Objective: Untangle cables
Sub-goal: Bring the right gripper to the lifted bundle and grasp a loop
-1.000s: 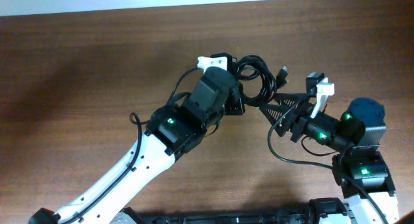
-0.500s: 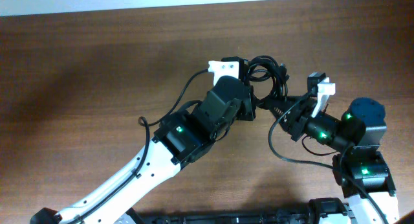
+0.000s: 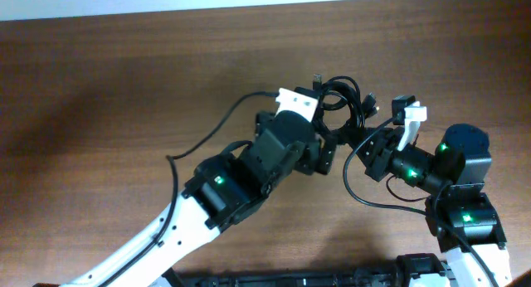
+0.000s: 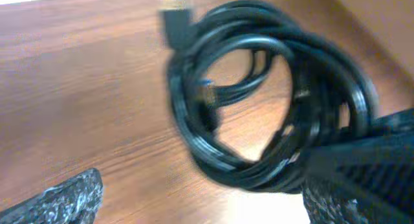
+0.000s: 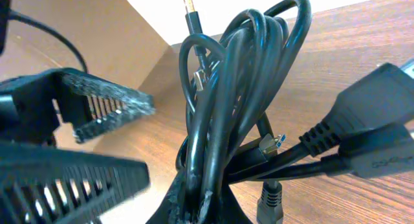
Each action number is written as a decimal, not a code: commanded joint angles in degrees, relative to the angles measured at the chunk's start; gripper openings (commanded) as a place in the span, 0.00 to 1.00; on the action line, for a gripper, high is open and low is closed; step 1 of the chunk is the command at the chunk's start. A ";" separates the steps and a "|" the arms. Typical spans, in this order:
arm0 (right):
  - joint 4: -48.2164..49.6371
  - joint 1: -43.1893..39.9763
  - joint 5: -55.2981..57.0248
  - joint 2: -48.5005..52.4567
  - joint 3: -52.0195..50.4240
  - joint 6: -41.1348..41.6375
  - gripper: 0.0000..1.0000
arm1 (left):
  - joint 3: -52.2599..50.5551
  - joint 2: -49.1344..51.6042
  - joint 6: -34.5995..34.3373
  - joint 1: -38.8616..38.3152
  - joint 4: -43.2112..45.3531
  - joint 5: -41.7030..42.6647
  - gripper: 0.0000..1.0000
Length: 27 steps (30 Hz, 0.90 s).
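Note:
The cables (image 3: 342, 98) are a coiled black bundle with small metal-tipped plugs, lying between my two arms. In the left wrist view the cables (image 4: 259, 101) form a loop just ahead of my left gripper (image 4: 207, 195), which stands wide open with nothing between its fingers (image 4: 71, 198). My right gripper (image 5: 223, 198) is shut on several strands of the cables (image 5: 239, 88), which rise out of its jaws. Overhead, the left gripper (image 3: 325, 128) is just left of the bundle and the right gripper (image 3: 355, 136) just below it.
The wooden table (image 3: 108, 88) ends at a pale back edge (image 3: 249, 5). The left arm's thicker cable (image 3: 207, 138) loops beside its wrist. The right arm's cable (image 3: 365, 197) curves beneath it. The left gripper's ribbed fingers (image 5: 103, 101) stand close to the held bundle.
My left gripper has opened and let go of the bundle after shifting right. My right gripper has closed on the cables. The bundle has moved slightly right and toward the front.

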 commanded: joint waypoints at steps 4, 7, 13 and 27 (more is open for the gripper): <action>0.68 0.35 0.46 1.66 0.90 2.19 0.04 | 0.28 -3.78 25.14 -0.02 -7.76 -9.18 0.99; 5.55 0.37 -8.07 4.00 0.90 2.19 0.04 | 0.28 -3.67 41.22 -0.02 -10.45 2.05 0.99; 11.89 0.35 -19.02 7.63 0.90 1.97 0.04 | 0.28 -3.69 63.43 -0.02 -12.39 17.14 0.99; 16.79 0.35 -29.07 8.94 0.90 0.46 0.04 | 0.28 -3.69 68.57 -0.02 -10.05 17.99 0.99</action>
